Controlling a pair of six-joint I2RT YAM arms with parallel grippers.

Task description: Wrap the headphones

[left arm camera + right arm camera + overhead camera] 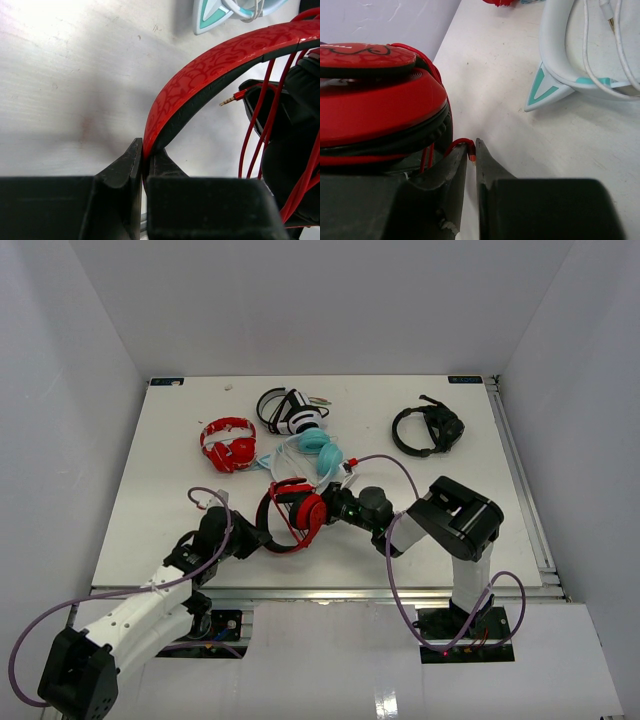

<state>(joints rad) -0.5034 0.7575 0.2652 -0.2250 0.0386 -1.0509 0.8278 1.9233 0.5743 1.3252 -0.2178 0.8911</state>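
The headphones (296, 512), red with black trim, lie at the table's near middle between both arms. My left gripper (145, 152) is shut on their patterned red headband (210, 65), also seen from above as the left gripper (256, 538). Strands of thin red cable (260, 125) run round the ear cup, and a gold jack plug (227, 101) sticks out. My right gripper (472, 147) sits beside the red ear cup (375, 95). Its jaws stand a hair apart, with the red cable's end (457, 143) pinched at the tips. From above, the right gripper (335, 505) is at the headphones' right side.
A small red-and-white pair (228, 445) lies back left. A white-and-black pair (290, 410) and a white-and-teal pair (318, 450) lie just behind the headphones. Its teal-tipped band (555, 85) is close to my right fingers. A black headset (428, 430) sits back right.
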